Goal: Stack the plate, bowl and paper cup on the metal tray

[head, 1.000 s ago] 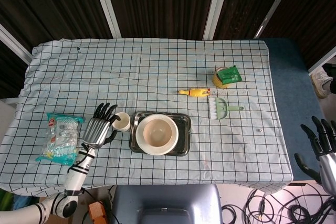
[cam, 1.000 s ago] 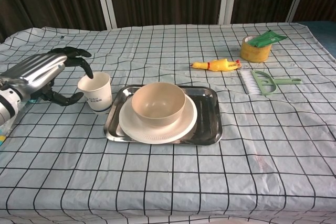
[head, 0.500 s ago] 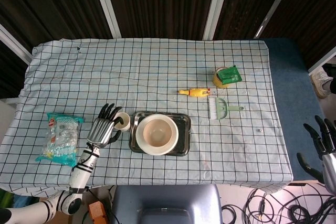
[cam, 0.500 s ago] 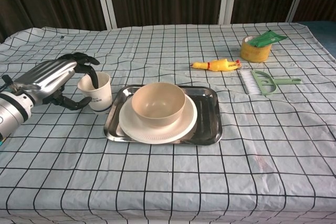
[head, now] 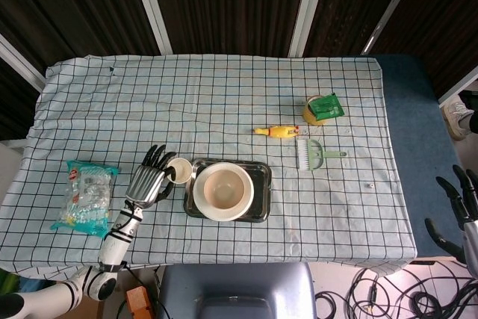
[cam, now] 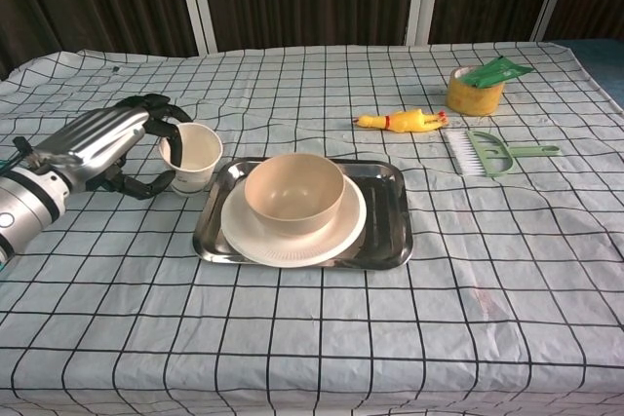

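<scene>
One paper cup (cam: 193,155) is being pinched, tilted, by the left hand (cam: 109,143) fingers | bowl (cam: 292,191) is lying just right | right hand (head: 461,211) is hanging spread, far off.

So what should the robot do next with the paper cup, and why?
Probably lift the paper cup and carry it over the bowl. The left hand holds the cup, tipped, beside the metal tray, and the bowl already sits on the plate there, so only the cup is left.
</scene>
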Available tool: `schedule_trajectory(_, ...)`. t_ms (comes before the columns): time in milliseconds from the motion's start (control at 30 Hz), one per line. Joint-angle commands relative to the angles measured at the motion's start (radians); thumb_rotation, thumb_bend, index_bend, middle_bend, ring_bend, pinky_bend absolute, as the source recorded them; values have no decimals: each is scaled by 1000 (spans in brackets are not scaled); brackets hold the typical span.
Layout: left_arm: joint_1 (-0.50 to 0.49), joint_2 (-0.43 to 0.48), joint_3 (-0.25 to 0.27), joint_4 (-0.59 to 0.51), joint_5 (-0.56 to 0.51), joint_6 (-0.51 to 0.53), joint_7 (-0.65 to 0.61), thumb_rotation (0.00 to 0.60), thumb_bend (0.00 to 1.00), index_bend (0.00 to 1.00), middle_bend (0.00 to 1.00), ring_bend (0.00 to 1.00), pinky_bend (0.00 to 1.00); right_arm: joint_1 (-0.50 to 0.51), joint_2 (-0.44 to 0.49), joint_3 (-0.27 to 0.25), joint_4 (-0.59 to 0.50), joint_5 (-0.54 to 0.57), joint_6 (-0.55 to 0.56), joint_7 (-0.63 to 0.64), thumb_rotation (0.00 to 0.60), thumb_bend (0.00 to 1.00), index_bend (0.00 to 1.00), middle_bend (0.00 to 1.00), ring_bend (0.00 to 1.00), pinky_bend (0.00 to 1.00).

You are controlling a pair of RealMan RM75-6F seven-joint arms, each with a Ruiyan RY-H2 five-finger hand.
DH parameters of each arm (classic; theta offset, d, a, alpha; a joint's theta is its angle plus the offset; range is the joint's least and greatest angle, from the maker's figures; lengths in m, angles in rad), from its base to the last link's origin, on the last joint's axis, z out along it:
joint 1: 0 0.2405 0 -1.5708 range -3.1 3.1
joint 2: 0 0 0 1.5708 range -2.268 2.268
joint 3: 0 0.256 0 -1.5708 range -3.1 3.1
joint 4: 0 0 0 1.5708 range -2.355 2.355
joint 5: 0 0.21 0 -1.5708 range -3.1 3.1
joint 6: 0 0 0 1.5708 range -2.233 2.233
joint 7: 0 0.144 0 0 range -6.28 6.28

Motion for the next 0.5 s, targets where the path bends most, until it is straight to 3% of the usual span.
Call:
schedule_trajectory(33, 1, 0, 4, 1, 8, 13, 1, 600, 482, 590, 178, 0, 21, -2, 0, 1, 1, -2, -2, -1, 600, 235, 136, 0, 0, 0)
schedule_trajectory(300, 18, 51, 6, -74, 29, 69, 21, 600, 483, 583, 171, 0, 20, -7, -1, 9, 1, -8, -4, 6, 600, 235, 135, 0, 0, 0)
schedule_trajectory(500, 60, 161, -11, -252, 43, 156, 11, 600, 483, 575, 168, 0, 17, -13, -3, 21, 11, -18, 17, 29, 600, 235, 135, 0, 0, 0)
